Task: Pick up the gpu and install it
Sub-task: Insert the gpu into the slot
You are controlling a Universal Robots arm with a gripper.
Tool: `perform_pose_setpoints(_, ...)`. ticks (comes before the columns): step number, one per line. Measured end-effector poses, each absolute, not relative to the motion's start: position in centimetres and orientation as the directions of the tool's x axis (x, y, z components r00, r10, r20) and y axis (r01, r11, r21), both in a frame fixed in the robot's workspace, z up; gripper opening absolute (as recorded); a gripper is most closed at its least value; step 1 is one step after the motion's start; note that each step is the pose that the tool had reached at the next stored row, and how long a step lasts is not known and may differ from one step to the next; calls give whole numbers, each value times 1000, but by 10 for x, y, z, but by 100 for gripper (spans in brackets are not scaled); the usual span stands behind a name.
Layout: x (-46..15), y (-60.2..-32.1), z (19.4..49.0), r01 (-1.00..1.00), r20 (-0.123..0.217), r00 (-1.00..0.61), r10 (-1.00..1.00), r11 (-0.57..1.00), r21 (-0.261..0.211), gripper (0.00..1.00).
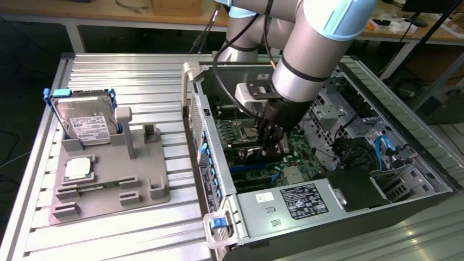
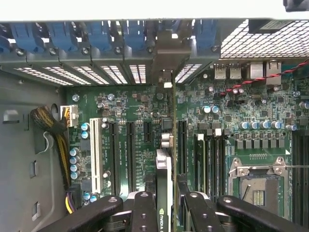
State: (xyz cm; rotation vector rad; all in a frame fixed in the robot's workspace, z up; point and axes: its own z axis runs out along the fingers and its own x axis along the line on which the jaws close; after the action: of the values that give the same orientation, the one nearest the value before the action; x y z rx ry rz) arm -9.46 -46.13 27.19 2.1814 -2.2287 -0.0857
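Evidently installing is in hand: centre-frame, inside the case, the gripper clamps the gpu above the slots. Seating likely needs exact alignment.

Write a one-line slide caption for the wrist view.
Gripper clamps the gpu edge-on above the green motherboard inside the open computer case.

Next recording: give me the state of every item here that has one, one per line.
pincer: shut on the gpu, inside the computer case.
gpu: held on edge over the motherboard slots; whether it is seated cannot be told.
hard drive: upright in the gray holder.
processor chip: flat on the gray holder.
computer case: open, lying on its side.
processor socket: empty.
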Motion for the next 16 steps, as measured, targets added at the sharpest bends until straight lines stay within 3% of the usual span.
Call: perform_pose_setpoints(16, -95, -463, 269, -998, -25, -22, -999, 21, 59, 27)
